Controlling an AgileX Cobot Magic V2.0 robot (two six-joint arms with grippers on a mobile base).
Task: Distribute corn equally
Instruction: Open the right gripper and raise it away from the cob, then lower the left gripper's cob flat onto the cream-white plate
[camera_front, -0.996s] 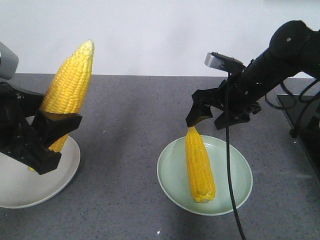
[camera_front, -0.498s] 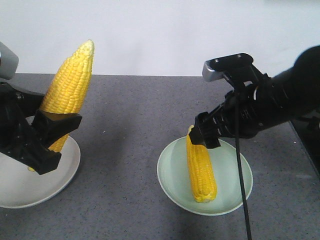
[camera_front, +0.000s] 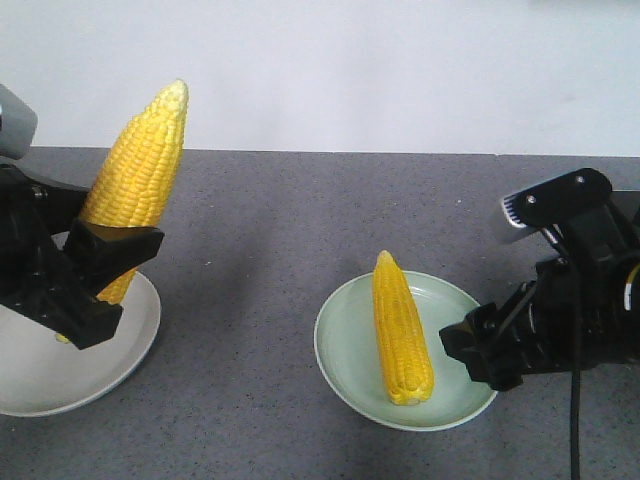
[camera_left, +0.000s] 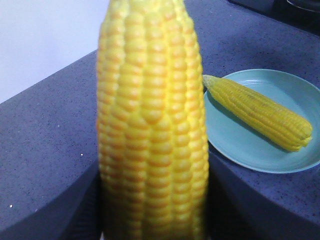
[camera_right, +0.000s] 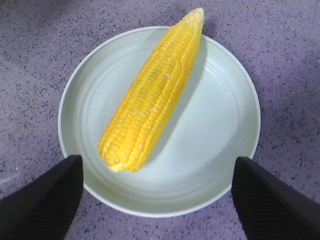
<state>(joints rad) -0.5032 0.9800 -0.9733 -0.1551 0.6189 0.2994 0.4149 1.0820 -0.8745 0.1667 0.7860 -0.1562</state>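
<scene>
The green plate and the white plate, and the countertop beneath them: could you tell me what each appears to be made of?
The green plate looks like glazed ceramic or melamine: smooth, pale, with a soft sheen and faint concentric rings. The white plate seems similar, plain and glossy, though mostly hidden behind the left gripper. The countertop appears to be dark grey speckled stone or a stone-look laminate, matte with fine pale flecks.

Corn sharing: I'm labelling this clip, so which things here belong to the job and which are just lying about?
Job:
held corn in left gripper
corn on green plate
green plate
white plate
right gripper, open

Lying about:
nothing visible
</scene>
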